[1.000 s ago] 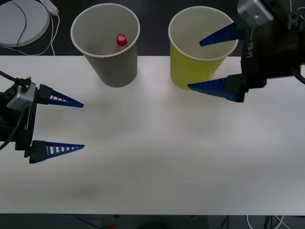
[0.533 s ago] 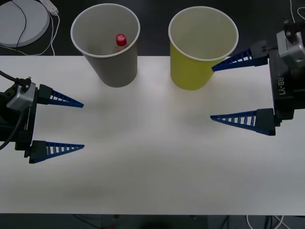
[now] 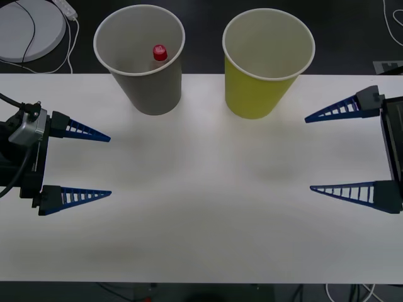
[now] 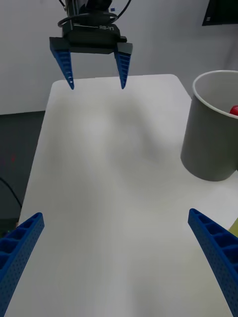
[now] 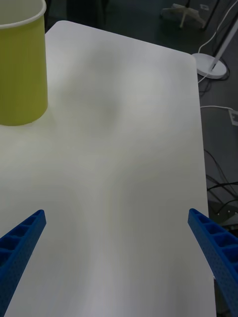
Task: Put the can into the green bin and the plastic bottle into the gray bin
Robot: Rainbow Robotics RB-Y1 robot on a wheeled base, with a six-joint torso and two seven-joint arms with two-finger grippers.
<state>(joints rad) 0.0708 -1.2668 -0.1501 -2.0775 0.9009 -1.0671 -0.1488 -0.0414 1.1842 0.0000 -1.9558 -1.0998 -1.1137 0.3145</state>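
Now both grippers hang empty over the white table, their blue jaws spread wide.

Nearest, the left gripper sits at nine o'clock and the right gripper at three, well apart. Farther off, along the table's far edge, the gray bin stands at eleven o'clock with the plastic bottle upright inside, red cap showing; just beside it, at one o'clock, stands the green bin.

On your table, the gray bin stands at eleven o'clock with the plastic bottle inside; the green bin stands at one o'clock.
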